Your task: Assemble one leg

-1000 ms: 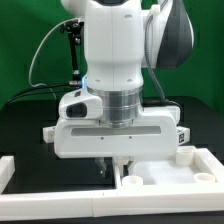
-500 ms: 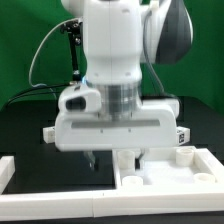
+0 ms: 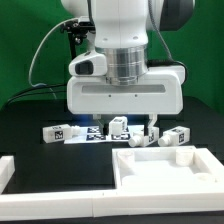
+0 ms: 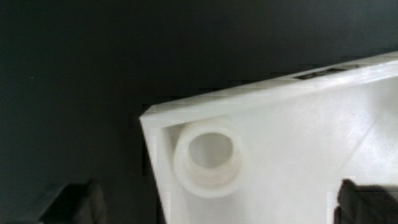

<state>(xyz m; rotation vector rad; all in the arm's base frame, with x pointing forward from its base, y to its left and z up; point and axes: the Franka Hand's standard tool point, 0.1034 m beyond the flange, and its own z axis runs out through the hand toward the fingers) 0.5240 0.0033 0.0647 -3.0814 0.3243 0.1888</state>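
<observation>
Several short white legs with black-and-white tags lie in a row on the black table behind my gripper: one at the exterior view's left (image 3: 55,132), one in the middle (image 3: 117,126), two to the right (image 3: 173,136). My gripper (image 3: 126,126) hangs above the table, open and empty, with its dark fingers (image 3: 152,124) wide apart. It is above the far left corner of the large white tray-like part (image 3: 160,172). In the wrist view that corner (image 4: 267,110) with a round socket (image 4: 210,160) lies below my gripper (image 4: 217,205).
A white raised border (image 3: 20,178) runs along the front and left of the table. A flat tagged marker board (image 3: 90,134) lies among the legs. A green backdrop and a black cable stand behind the arm.
My gripper has risen from the tray's far left corner and shifted toward the exterior view's right. The row of legs behind it has come into view. The fingers have opened wide.
</observation>
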